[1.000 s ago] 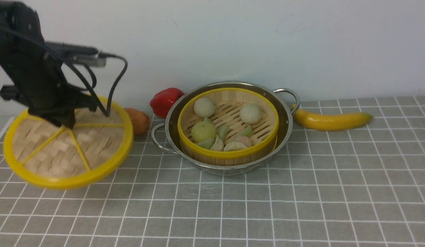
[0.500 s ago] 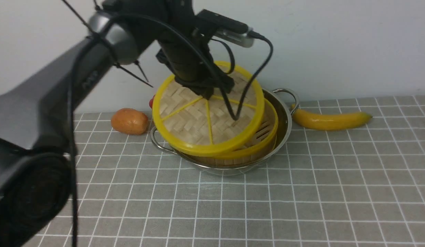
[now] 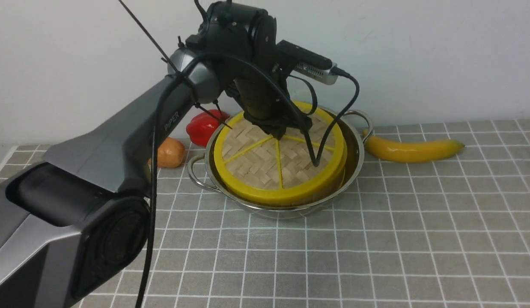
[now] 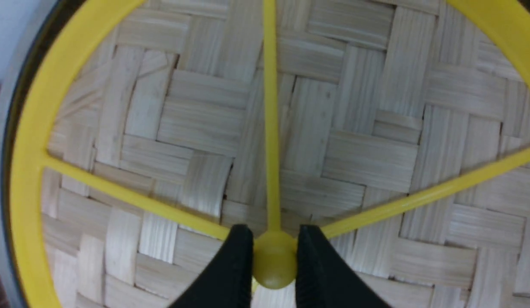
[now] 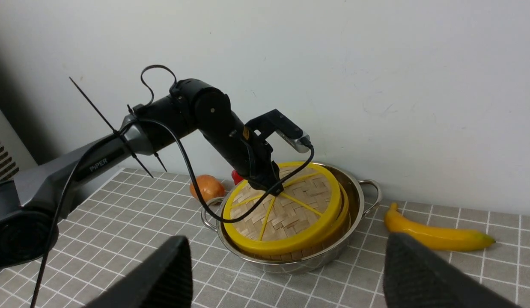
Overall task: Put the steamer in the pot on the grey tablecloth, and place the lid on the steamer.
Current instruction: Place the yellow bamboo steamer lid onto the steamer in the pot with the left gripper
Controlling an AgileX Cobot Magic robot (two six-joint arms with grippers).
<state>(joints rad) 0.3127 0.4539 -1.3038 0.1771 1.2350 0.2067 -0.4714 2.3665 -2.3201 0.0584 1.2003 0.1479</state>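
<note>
The lid [image 3: 256, 164], a woven disc with a yellow rim and spokes, lies on top of the steamer, set slightly toward the left. The steamer sits in the steel pot [image 3: 355, 147] on the grey tablecloth [image 3: 376, 239]. Only the steamer's slat wall [image 5: 299, 255] and a strip of its yellow rim show below the lid. My left gripper [image 3: 277, 130] is shut on the lid's yellow hub, seen close in the left wrist view [image 4: 273, 233]. My right gripper [image 5: 286, 246] is open and empty, held back from the pot and above the cloth.
A banana [image 3: 412, 149] lies right of the pot. A red pepper [image 3: 203, 126] and an orange-brown fruit [image 3: 171, 152] sit left of it by the white wall. The left arm stretches across the left half of the cloth.
My left gripper carried the lid from the far left over to the pot and lowered it onto the steamer. The food inside is now covered.
</note>
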